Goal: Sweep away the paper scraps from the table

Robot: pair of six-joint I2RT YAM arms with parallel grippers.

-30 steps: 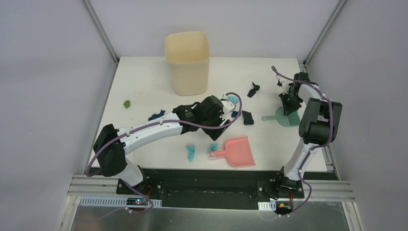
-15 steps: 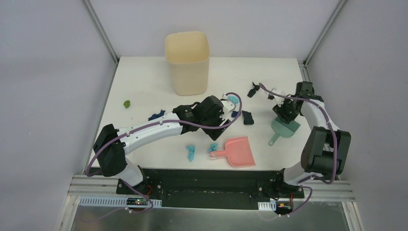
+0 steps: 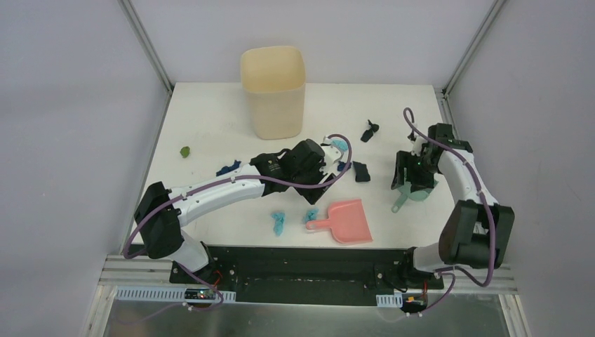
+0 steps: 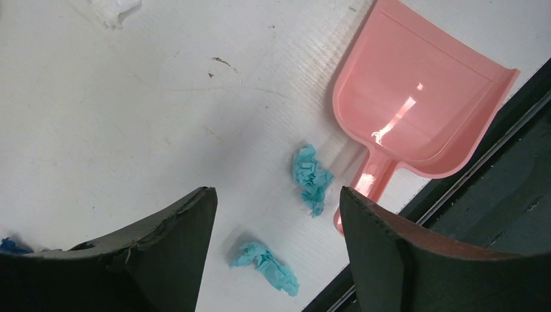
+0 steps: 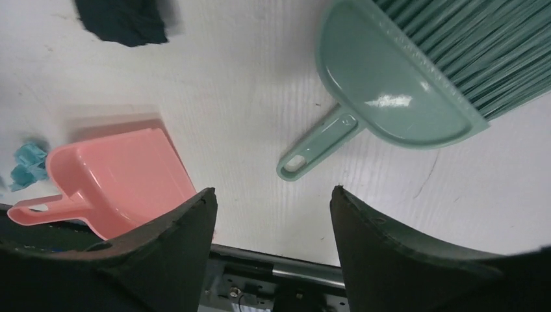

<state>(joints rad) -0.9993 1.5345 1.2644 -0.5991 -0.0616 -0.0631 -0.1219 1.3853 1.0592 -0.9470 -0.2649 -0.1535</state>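
Paper scraps lie scattered on the white table (image 3: 210, 119). Two light blue scraps (image 3: 278, 223) (image 3: 311, 214) lie by the pink dustpan (image 3: 347, 220). A navy one (image 3: 226, 168), a green one (image 3: 185, 151), a black one (image 3: 370, 130) and a dark one (image 3: 361, 172) lie farther off. My left gripper (image 3: 324, 168) hangs open above the table's middle; in its wrist view the light blue scraps (image 4: 312, 179) (image 4: 266, 266) show between its jaws. My right gripper (image 3: 409, 172) is open above the teal brush (image 3: 414, 191), which lies flat and free (image 5: 390, 97).
A tall cream bin (image 3: 273, 91) stands at the back centre. The dustpan (image 4: 422, 97) lies near the front edge with its handle toward the left. Another light blue scrap (image 3: 340, 144) sits beside the left wrist. Grey walls and metal rails close in the table.
My right gripper went from shut to open. It moved left and nearer, and the brush came with it and turned, its handle now pointing at the near edge. The left arm stayed put.
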